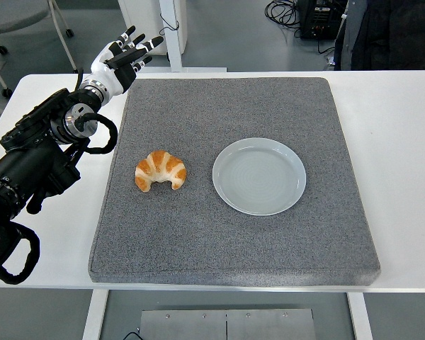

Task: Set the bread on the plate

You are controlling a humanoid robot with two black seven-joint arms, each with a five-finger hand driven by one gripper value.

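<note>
A golden croissant [161, 171] lies on the grey mat [234, 234], left of centre. To its right sits a round pale grey plate [259, 176], with nothing on it. My left hand [127, 54] is raised at the mat's far left corner, well behind the croissant, with its fingers spread and holding nothing. The black left arm [39, 159] runs in from the left edge. No right arm shows in this view.
The mat covers most of the white table [400, 142]. Beyond the table's far edge are chair legs [3, 64] at the upper left, a white post [171, 32], and cables and dark gear [319, 18] at the upper right.
</note>
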